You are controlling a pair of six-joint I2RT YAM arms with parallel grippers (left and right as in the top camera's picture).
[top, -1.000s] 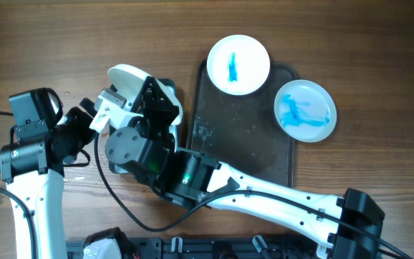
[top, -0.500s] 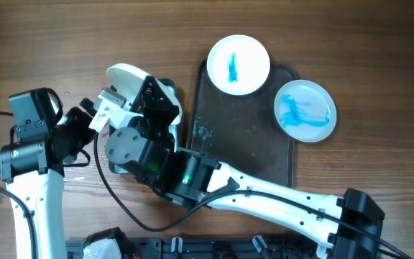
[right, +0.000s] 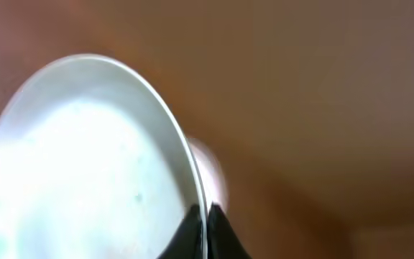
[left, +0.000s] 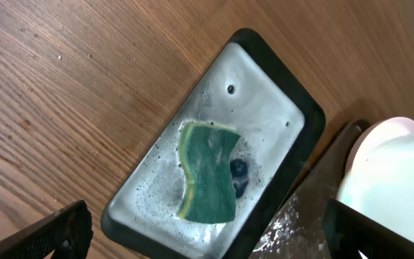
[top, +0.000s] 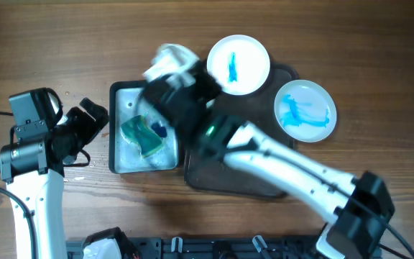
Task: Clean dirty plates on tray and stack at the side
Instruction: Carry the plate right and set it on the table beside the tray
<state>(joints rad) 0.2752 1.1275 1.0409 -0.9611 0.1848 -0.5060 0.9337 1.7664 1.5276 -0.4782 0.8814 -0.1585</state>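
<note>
Pinching the white plate (right: 85, 165) by its rim, the right gripper (right: 205, 223) holds a stiff, breakable, probably soap-slick item; seat the edge deep between its jaws.

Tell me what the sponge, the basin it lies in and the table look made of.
Sponge: yellow foam with a matte green scouring layer, seen at its edge. Basin: probably plastic, dark rim, grey inside wet and sudsy. Table: wood or wood-look laminate, going by the brown grain lines.
</note>
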